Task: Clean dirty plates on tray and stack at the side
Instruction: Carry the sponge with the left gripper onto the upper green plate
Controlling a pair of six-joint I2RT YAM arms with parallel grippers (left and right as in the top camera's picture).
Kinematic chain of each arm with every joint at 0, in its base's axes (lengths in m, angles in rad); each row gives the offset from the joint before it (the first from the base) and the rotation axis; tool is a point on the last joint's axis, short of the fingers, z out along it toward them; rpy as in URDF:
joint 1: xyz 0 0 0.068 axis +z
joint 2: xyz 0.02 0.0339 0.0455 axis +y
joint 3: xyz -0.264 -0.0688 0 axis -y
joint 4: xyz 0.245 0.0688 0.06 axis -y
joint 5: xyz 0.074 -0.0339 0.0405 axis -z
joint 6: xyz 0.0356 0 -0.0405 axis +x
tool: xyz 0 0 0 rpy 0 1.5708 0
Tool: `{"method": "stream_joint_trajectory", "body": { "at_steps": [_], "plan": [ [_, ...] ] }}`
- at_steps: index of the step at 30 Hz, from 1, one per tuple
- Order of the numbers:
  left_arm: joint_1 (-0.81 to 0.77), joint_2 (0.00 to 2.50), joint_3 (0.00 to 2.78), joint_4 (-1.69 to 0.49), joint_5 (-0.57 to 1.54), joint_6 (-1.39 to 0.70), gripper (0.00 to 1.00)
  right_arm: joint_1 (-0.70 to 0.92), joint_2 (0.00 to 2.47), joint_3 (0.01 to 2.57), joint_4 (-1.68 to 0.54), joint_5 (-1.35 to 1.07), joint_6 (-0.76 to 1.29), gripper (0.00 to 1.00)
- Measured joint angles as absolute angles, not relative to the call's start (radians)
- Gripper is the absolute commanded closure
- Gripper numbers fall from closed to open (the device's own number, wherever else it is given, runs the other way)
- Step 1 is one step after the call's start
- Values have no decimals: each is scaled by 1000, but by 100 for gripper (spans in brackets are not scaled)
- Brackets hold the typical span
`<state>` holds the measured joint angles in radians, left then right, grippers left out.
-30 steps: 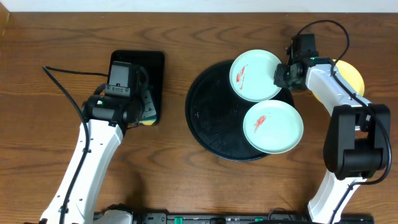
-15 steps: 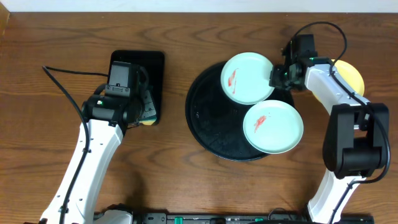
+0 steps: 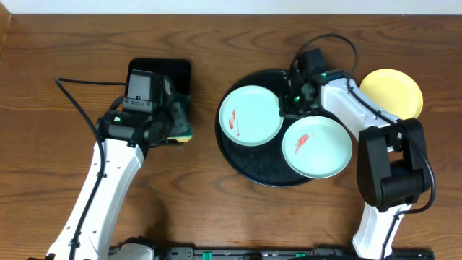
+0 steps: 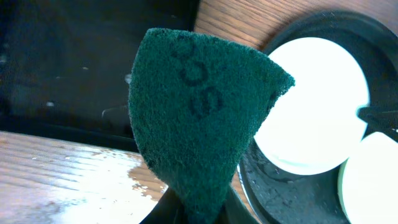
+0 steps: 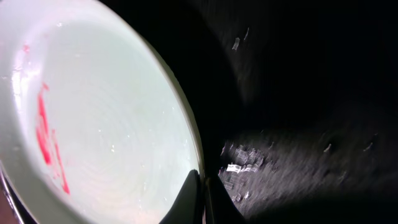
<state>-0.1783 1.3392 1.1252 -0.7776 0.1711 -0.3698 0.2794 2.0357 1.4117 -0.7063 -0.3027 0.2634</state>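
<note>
A mint-green plate with a red smear lies at the left of the round black tray. My right gripper is shut on its right rim; in the right wrist view the jaws pinch the rim of that plate. A second smeared mint plate sits on the tray's right. The yellow plate lies on the wood at the far right. My left gripper is shut on a green scouring sponge, held just left of the tray.
A small rectangular black tray lies behind the left arm. Bare wood-grain table surrounds the tray. The right arm's cable loops above the tray's far edge.
My right gripper dragged the mint plate from the tray's far right to its left side, uncovering the yellow plate. My left gripper shifted right with the sponge.
</note>
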Motion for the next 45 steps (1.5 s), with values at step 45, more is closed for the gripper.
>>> {"method": "stream_joint_trajectory", "body": {
  "at_steps": [45],
  "plan": [
    [-587, 1872, 1120, -78, 203, -730, 88, 285, 2036, 1412, -798, -200, 263, 99]
  ]
}}
